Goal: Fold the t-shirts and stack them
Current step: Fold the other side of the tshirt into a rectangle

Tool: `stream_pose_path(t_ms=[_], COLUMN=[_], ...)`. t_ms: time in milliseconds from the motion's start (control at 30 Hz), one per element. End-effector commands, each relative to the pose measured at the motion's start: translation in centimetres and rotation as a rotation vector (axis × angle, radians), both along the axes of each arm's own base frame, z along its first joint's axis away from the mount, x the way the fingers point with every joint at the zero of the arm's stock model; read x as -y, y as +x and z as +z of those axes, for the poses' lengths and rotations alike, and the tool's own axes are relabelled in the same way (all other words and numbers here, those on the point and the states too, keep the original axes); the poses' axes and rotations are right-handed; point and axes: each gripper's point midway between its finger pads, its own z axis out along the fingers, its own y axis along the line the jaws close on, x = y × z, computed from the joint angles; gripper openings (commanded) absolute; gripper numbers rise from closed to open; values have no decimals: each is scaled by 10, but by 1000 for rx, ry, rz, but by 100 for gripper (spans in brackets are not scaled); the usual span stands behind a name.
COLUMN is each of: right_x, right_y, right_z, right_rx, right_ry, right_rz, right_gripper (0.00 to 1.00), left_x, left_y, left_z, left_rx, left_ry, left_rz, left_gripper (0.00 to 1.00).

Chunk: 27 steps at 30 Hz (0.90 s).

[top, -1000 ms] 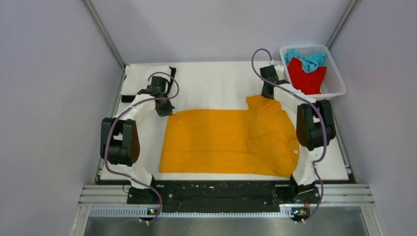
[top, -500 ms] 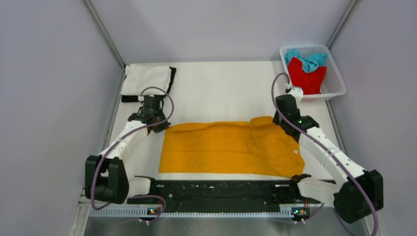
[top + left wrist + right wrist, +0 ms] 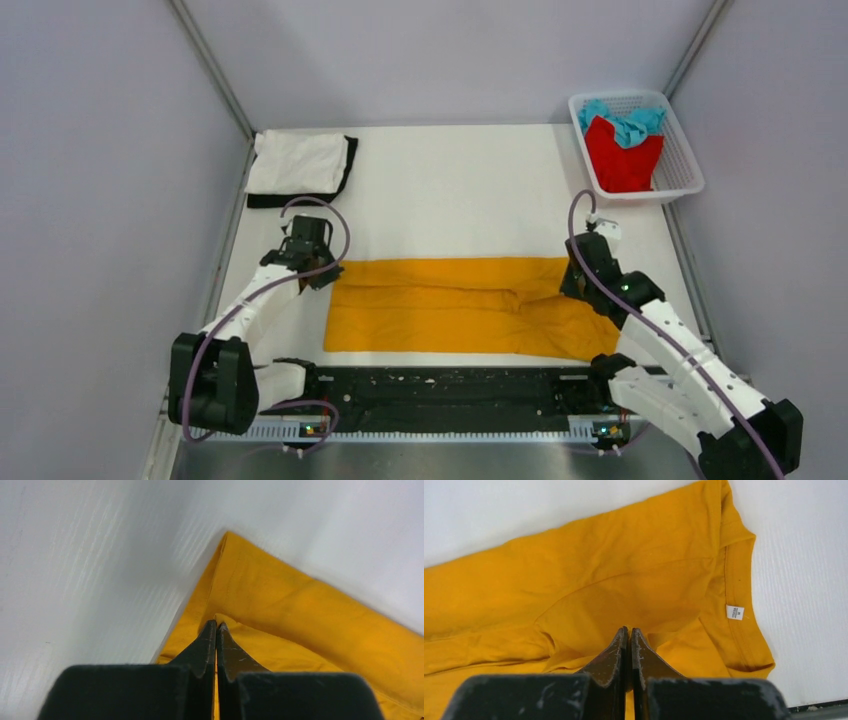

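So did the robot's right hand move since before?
Yes. In the top view the right hand came back toward the robot, away from the white basket, pulling the far edge of the orange-yellow shirt along with it.

White mesh basket [image 3: 683,160], far-right corner of table [image 3: 450,190]

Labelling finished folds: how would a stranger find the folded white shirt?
Go to the white table's far left corner. The folded white cloth shirt lies there on a black shirt, whose dark edge frames it against the tabletop.
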Motion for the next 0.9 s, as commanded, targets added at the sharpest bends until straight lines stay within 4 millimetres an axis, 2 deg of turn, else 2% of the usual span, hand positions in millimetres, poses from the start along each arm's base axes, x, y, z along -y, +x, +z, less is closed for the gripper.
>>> stream_pose_path(t_ms=[0,100,167,267,400,467,500,567,667,700,800,867], right_x=[-10,-7,-9,-10,-6,-9,-13,-27,-47,-54,-75,-78], right_y=[-10,-27,-42,-68,-91,-88,-84,-70,-41,-32,-10,-8], right_z=[-1,-9,-12,-16,-13,-6,-1,13,36,40,32,9], right_rx=[-36,-129,-184,-256,-275,-224,-197,-117,25,61,86,10], right_ry=[31,17,21,25,63,98,123,181,250,269,308,289], right_rz=[17,-23,-47,-61,-69,-51,-30,21,76,89,115,79], right_gripper=[2,12,17,20,39,54,60,73,88,97,99,99], left_x=[-5,-7,-10,-16,-31,-32,-29,-15,15,24,55,70], left_y=[7,2,-2,-9,-24,-23,-20,-11,1,5,13,17], left_z=[10,7,5,10,27,42,49,64,77,78,74,64], left_rx=[61,35,20,10,10,54,78,135,191,203,200,169], left_ry=[19,28,35,58,107,96,78,14,-118,-151,-249,-279], left_rz=[32,42,59,80,153,170,158,106,1,-29,-135,-186], left_gripper=[0,0,8,31,69,81,84,88,95,96,98,98])
